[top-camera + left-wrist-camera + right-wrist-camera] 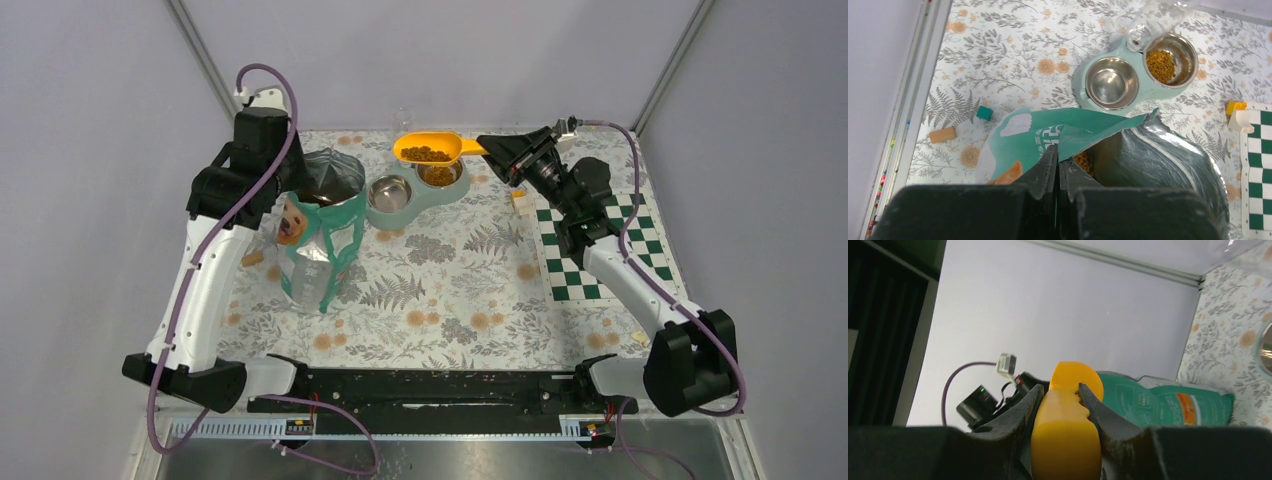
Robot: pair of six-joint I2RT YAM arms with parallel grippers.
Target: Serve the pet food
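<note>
Brown kibble (427,154) fills the orange scoop (440,148), which hangs level high above the table, well over the height of the teal double bowl (413,208). My right gripper (497,152) is shut on the scoop's handle (1064,440), a finger on each side. More kibble lies in the right bowl (1160,65); the left bowl (1111,82) is empty. The teal-and-white bag (320,230) stands open left of the bowls, with kibble inside (1083,161). My left gripper (1058,160) is shut on the bag's rim (1068,135).
A clear bottle (1153,22) stands at the back of the double bowl. A green-and-white chequered mat (590,250) lies at the right, with a yellow block (1236,106) at its corner. A teal cube (984,112) and a wooden block (942,134) lie left of the bag.
</note>
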